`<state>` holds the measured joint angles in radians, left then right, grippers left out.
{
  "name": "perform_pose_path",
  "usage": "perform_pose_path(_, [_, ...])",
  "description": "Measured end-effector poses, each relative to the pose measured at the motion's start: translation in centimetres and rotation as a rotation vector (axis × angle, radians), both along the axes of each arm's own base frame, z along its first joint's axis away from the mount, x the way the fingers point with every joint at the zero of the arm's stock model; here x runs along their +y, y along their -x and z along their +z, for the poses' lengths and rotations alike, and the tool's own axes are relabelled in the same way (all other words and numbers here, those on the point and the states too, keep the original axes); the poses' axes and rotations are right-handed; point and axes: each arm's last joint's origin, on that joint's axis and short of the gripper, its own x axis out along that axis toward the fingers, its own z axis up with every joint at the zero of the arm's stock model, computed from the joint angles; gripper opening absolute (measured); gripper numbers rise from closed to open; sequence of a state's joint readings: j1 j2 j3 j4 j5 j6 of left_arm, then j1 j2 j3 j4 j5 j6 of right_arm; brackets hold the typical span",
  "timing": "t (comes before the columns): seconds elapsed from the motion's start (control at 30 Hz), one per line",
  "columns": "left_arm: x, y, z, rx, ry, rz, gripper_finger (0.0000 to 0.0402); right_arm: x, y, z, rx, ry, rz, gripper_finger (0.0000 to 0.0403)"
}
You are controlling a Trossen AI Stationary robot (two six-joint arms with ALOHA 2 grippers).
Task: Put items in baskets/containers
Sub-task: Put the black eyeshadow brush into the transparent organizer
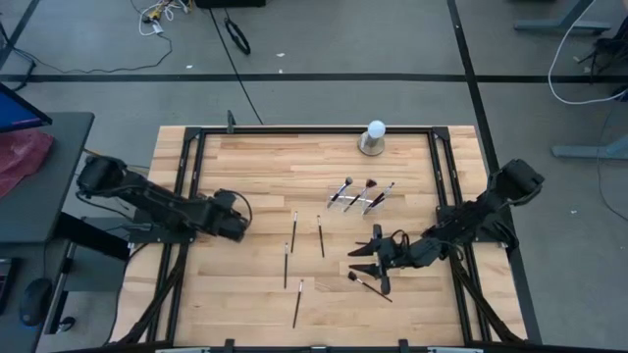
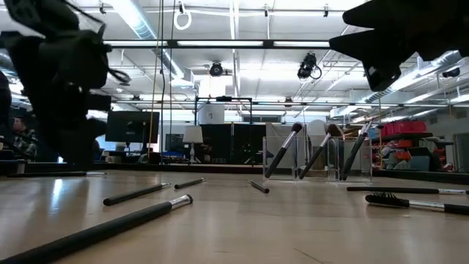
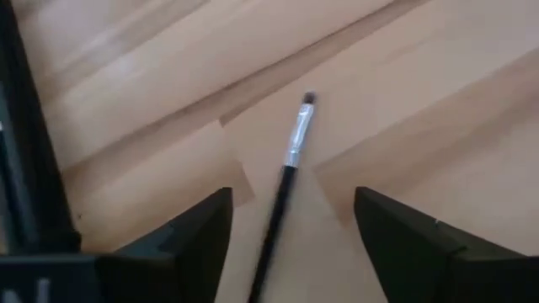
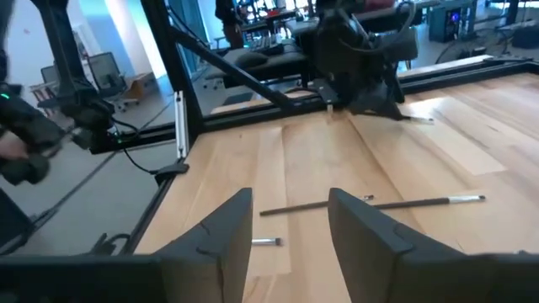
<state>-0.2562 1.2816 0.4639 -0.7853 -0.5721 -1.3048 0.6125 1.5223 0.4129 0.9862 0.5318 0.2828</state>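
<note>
The left gripper hovered near the left edge of the pale wooden plank surface, jaws apart, a slim black silver-ferruled brush lying below between them. Four thin dark brushes lay scattered mid-surface with open wood around them. Right of centre, the clear plastic holder held several leaning brushes, near the back edge and a white ball on a grey base. The right gripper hung just in front of it, jaws apart and empty, with one fluffy-tipped brush beside it.

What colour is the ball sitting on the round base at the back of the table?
The ball is white, seen best in the high view.
</note>
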Motion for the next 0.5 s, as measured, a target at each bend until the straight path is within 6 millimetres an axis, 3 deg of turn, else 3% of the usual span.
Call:
perform_pose_path(0.13, [0.5,1.3,-1.2,-0.053,0.004,0.027,0.0281,0.0,0.0,0.3,-0.025,-0.013,0.000,0.0157])
perform_pose_path(0.23, [0.6,1.9,-1.9,-0.095,-0.003,0.016,0.0271,0.0,0.0,0.3,-0.028,-0.016,0.000,0.0157])
perform_pose_path(0.5, [-0.6,2.4,-3.9,-0.260,-0.040,-0.137,0.0148,0.0,0.0,0.5,-0.042,-0.034,-0.002,0.0158])
